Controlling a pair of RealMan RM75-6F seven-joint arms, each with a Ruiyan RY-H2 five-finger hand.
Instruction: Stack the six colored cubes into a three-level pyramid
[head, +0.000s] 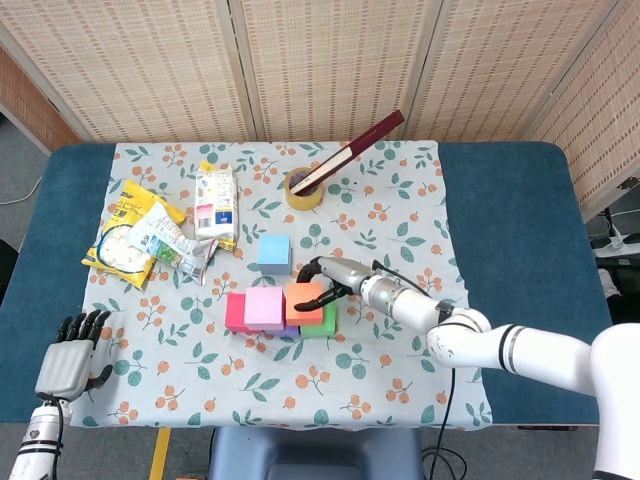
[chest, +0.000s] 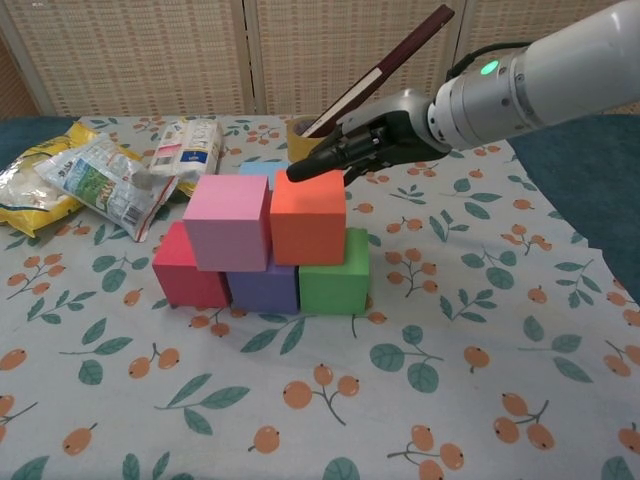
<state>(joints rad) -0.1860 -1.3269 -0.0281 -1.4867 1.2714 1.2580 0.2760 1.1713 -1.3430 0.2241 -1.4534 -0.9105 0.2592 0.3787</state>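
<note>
Your right hand (chest: 345, 152), holding nothing, fingers extended, touches the orange cube (chest: 308, 215). The blue cube (head: 273, 249), at its twelve o'clock, looks light and rigid; grip opposite faces.

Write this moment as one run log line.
stage: two levels built | right hand: fingers touch orange cube top | blue cube: unstacked | left hand: idle

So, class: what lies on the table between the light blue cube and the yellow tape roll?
Nothing: in the head view, only bare floral tablecloth lies between the light blue cube and the yellow tape roll.
</note>
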